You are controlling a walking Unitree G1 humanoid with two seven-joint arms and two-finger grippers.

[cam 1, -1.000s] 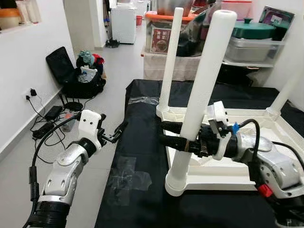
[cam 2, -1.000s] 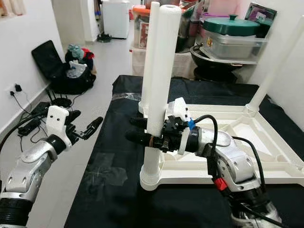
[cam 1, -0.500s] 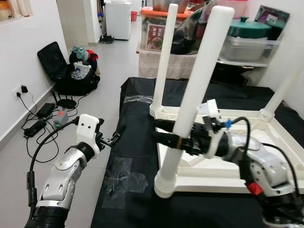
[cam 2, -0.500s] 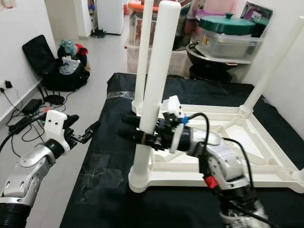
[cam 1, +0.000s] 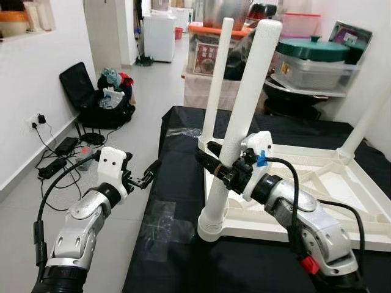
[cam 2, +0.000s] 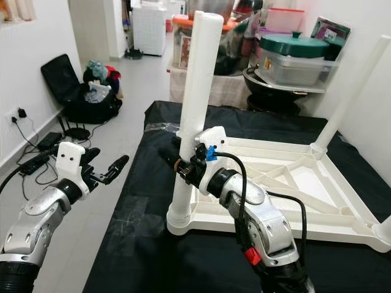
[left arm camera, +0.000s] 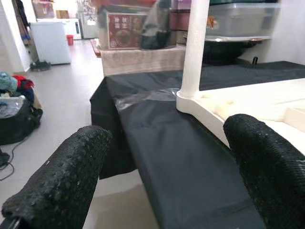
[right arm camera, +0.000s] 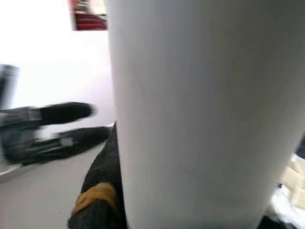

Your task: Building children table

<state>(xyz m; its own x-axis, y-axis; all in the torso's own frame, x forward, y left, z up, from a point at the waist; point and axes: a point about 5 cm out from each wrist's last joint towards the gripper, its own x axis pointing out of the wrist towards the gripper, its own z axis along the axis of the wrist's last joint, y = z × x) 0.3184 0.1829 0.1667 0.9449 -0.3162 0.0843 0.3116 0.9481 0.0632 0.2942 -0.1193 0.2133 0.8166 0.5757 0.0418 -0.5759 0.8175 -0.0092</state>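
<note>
My right pincer [cam 1: 215, 166] is clamping the near white leg [cam 1: 239, 119] partway up, one finger on each side. That leg is standing upright in the corner socket of the upturned white children table [cam 1: 317, 201], which is lying on the black cloth [cam 1: 177, 183]. My left pincer [cam 1: 148, 174] is hovering released, fingers spread, just off the cloth's left edge above the grey floor [cam 1: 122, 152]. A black bag [cam 1: 91, 97] is sitting by the wall.

White table leg [cam 1: 241, 116], white tabletop frame [cam 1: 317, 183], black cloth [cam 1: 177, 183] underneath. Black-fingered right gripper [cam 1: 214, 166] with a yellow band, silver arm. Green lid [cam 1: 311, 47], orange lid [cam 1: 211, 27], pale grey floor [cam 1: 122, 152].
</note>
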